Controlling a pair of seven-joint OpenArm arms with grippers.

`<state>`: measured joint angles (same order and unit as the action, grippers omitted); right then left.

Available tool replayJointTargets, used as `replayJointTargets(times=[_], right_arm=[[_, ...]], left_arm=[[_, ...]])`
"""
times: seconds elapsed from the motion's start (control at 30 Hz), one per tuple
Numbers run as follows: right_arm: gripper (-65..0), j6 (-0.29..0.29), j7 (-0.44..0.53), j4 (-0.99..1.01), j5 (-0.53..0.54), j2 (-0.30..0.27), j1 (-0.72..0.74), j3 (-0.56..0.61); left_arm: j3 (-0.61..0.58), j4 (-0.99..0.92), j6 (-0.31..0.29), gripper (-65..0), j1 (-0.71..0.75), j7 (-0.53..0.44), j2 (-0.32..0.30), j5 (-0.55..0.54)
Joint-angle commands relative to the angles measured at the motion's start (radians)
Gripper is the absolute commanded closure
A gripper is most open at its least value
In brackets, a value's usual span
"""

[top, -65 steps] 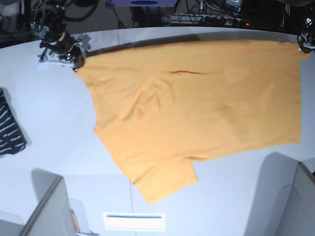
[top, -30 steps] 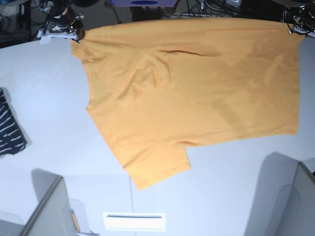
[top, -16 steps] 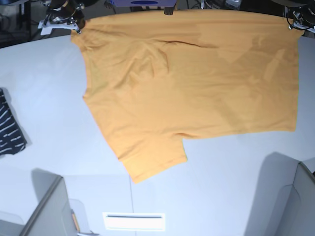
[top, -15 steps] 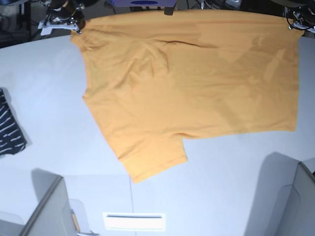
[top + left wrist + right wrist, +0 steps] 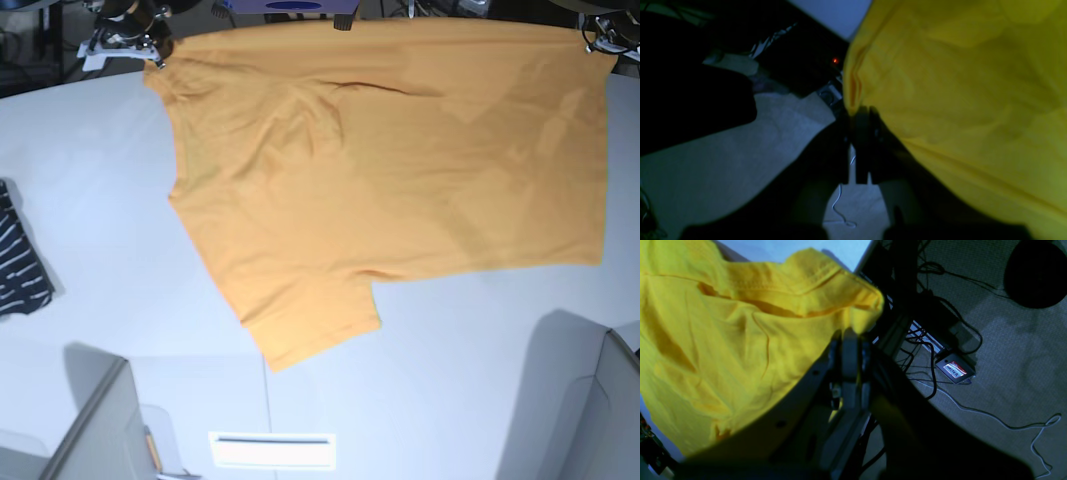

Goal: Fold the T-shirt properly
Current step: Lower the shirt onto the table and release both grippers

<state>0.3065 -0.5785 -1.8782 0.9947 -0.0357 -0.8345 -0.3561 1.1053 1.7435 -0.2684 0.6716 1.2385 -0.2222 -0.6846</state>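
**Two claws pinch the far corners of the shirt**

Two closed claws show in the base view: the right claw (image 5: 150, 55) at the top left and the left claw (image 5: 600, 38) at the top right, each clamped on a far corner of the large plain orange-yellow cotton T-shirt (image 5: 390, 170). Its cloth stretches between them and drapes down over the pale grey surface (image 5: 100, 200), one sleeve reaching toward the near edge. A dark navy white-striped garment (image 5: 18, 262) lies at the left edge, well apart.

From the left wrist, the left claw (image 5: 858, 113) is fully closed on a bunched edge of the T-shirt (image 5: 957, 83).

From the right wrist, the right claw (image 5: 850, 335) is shut on the hemmed corner of the T-shirt (image 5: 733, 340), with black cables (image 5: 933, 340) on the grey carpet floor (image 5: 1007, 373) below.
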Motion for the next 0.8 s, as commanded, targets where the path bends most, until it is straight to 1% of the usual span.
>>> replayJointTargets(times=[0.0,0.17,0.53,0.57,0.6,0.67,0.73,0.77], right_arm=[[0.0,0.003,0.021,-0.019,-0.003,-0.013,-0.015,-0.011],[0.0,0.003,0.021,-0.024,-0.003,-0.026,-0.013,-0.011],[0.0,0.003,0.013,-0.024,-0.001,-0.026,-0.013,-0.011],[0.0,0.003,0.013,-0.024,-0.001,-0.026,-0.013,-0.011],[-1.4,0.003,0.013,-0.024,0.000,-0.025,-0.013,-0.011],[-15.2,0.003,0.015,-0.024,-0.001,-0.025,-0.013,-0.011],[-26.6,0.003,0.019,-0.024,-0.001,-0.025,-0.013,-0.011],[-29.6,0.003,0.019,-0.024,-0.001,-0.025,-0.013,-0.013]], left_arm=[[0.014,0.014,0.004,0.0,0.015,-0.018,-0.019,0.012],[0.014,0.013,0.004,0.0,0.017,-0.018,-0.019,0.016],[0.012,0.013,0.004,0.0,0.017,-0.013,-0.018,0.016],[0.012,0.013,0.004,-7.1,0.017,-0.013,-0.018,0.016],[0.012,0.013,0.004,-15.5,0.017,-0.013,-0.018,0.016],[0.012,0.013,0.004,-31.3,0.017,-0.013,-0.018,0.016],[0.014,0.013,0.004,-42.8,0.017,-0.016,-0.018,0.016],[0.014,0.013,0.004,-47.1,0.015,-0.016,-0.018,0.016]])
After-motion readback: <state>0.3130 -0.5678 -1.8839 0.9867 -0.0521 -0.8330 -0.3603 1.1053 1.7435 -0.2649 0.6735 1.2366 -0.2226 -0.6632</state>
